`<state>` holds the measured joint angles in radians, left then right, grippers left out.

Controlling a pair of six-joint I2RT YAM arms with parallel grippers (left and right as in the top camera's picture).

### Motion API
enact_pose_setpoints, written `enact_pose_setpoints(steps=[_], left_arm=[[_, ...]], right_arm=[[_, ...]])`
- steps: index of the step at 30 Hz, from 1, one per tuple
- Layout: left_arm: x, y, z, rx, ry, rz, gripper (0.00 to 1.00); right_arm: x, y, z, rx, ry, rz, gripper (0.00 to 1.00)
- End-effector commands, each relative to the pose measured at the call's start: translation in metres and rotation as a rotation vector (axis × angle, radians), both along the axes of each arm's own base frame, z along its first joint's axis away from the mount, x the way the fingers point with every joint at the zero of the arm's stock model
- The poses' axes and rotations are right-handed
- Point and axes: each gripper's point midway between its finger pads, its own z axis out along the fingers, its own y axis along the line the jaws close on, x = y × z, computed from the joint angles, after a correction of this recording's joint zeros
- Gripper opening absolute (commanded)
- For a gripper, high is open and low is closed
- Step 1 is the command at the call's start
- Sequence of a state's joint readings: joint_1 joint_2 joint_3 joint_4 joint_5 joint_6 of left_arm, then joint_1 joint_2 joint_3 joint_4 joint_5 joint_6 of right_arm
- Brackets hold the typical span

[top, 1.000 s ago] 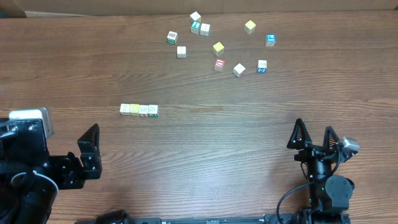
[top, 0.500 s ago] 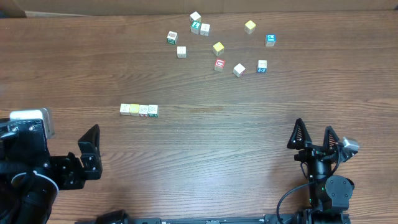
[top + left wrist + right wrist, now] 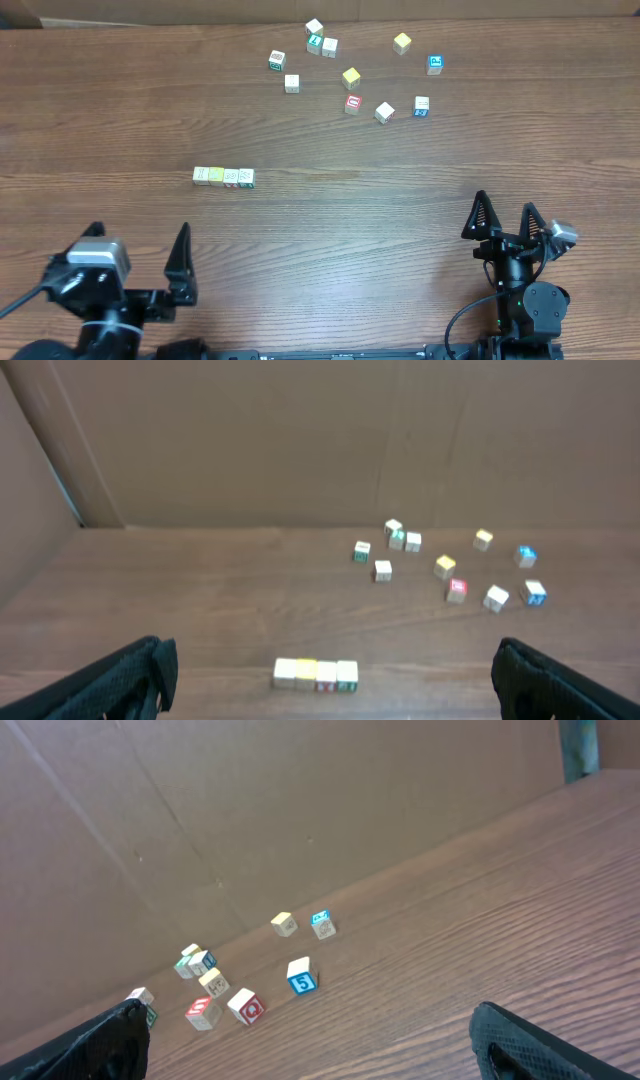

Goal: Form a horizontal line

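A line of four touching cubes is laid out. The left gripper and right gripper are spread wide, with nothing held.

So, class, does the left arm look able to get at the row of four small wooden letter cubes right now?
Probably yes: the left gripper is open, facing the row of four small wooden letter cubes, with only bare wooden table between them.

Bench: brown wood-grain top, smooth, low sheen.
Line of four cubes: pale bare wood, matt; one face painted yellow, one with reddish print, one with greenish.
Scattered cubes: same pale wood, coloured print on some faces.
Back wall: plain brown cardboard, matt, creased.
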<state>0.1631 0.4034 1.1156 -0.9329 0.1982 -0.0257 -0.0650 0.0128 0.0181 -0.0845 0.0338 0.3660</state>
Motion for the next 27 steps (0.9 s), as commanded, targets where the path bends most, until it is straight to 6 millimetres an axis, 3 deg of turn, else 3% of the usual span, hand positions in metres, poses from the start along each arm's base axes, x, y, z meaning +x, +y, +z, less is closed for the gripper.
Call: enact_pose_setpoints(steps=[1, 9, 16, 27], left_arm=[[0.009, 0.000, -0.042, -0.080, 0.020, 0.012, 1.00], [0.034, -0.004, -0.125, -0.088, 0.060, -0.032, 1.00], [0.052, -0.006, -0.158, -0.080, 0.010, -0.050, 1.00], [0.054, -0.004, -0.192, -0.074, 0.023, -0.039, 1.00]], right_arm=[[0.000, -0.001, -0.002, -0.005, -0.003, -0.008, 1.00], [0.000, -0.001, -0.002, -0.005, -0.003, -0.008, 1.00], [0.000, -0.001, -0.002, -0.005, -0.003, -0.008, 1.00], [0.000, -0.001, -0.002, -0.005, -0.003, -0.008, 1.00]])
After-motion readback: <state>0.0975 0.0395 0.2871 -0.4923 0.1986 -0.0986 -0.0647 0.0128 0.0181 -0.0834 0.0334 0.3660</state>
